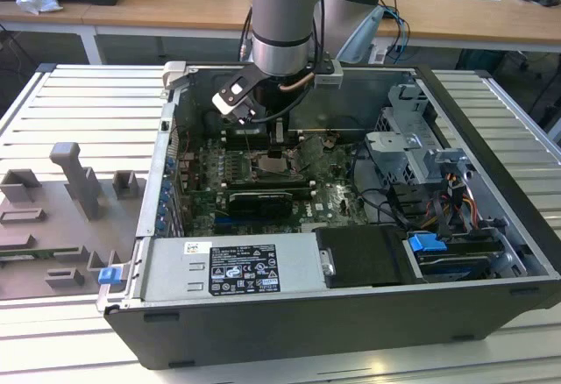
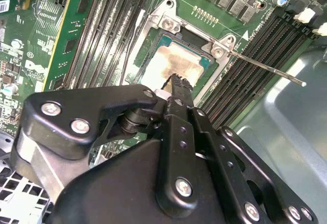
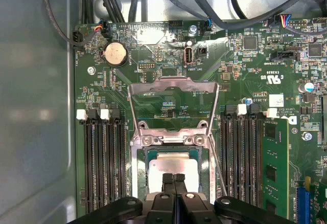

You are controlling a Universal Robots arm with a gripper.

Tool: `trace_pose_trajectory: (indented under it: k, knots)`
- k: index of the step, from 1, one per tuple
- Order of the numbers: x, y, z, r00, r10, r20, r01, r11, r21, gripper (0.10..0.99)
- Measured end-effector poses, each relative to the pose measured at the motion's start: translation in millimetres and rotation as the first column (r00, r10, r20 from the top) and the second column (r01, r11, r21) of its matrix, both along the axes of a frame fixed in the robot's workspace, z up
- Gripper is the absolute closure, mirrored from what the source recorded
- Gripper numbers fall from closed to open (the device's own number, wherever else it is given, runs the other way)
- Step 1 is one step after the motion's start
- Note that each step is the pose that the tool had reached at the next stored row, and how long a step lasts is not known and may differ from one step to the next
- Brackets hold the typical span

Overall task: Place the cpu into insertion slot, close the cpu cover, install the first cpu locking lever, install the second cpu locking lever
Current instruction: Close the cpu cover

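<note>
1. The case (image 1: 289,336) lies open side up on the worktop (image 1: 88,103), so the arm reaches the board from above.
2. The cpu (image 3: 173,169) lies flat in the slot (image 3: 148,168), pale top up. I judge the placing step done.
3. The cover (image 3: 173,85) stands tilted up on its hinge, with its window clear of the cpu. It is not closed.
4. One lever (image 2: 265,68) juts free of its catch, which I judge is why the cover can stand open. I cannot make out a second lever with certainty.
5. The fingers (image 3: 167,183) are pressed together, pinching nothing, with the tip over one edge of the cpu. I cannot tell whether they touch it. I read the closed pair as a narrow pushing tip, not a grasp.
6. Count: one cpu, one slot, one cover, one lever seen, two fingers, and two memory banks (image 3: 102,157), one on each side of the slot.
</note>
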State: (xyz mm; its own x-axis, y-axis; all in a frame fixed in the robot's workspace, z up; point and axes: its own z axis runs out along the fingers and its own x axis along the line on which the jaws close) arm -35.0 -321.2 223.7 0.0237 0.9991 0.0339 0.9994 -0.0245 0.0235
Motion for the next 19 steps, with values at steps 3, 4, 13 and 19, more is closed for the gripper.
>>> trace_pose_trajectory:
  k: [3, 4, 13, 19]
  knots:
    - [0.0, 0.0, 0.5, 1.0, 0.0, -0.0001, 0.0, 1.0, 0.0, 0.98]
    - [0.0, 0.0, 0.7, 1.0, 0.0, -0.0001, 0.0, 1.0, 0.0, 0.98]
    - [0.0, 0.0, 2.6, 1.0, 0.0, -0.0001, 0.0, 1.0, 0.0, 0.98]
    - [0.0, 0.0, 4.1, 1.0, 0.0, -0.0001, 0.0, 1.0, 0.0, 0.98]
